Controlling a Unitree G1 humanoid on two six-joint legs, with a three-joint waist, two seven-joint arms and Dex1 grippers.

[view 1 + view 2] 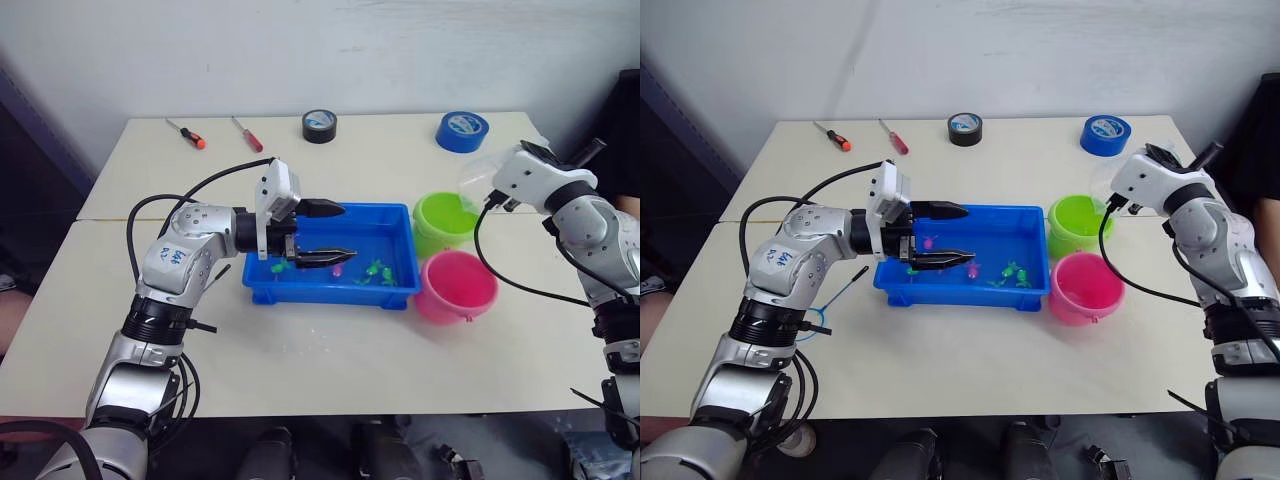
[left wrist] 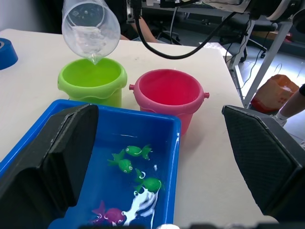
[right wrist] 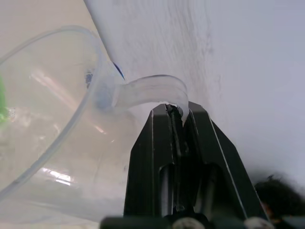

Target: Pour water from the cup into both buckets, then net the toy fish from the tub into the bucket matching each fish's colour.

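Above the lime green round plastic bucket (image 2: 93, 80), the right gripper (image 3: 177, 110) pinches the tilted clear plastic cup (image 2: 90, 28) by its handle; at nine o'clock, the left gripper (image 1: 330, 233) hangs spread over the blue rectangular plastic tub (image 1: 390, 232).

Bright, even overhead room light, soft short shadows on the tabletop (image 1: 330, 340). Head views sharp. Glare on the clear cup (image 2: 90, 28); nearby claw fingers (image 2: 52, 157) blurred.
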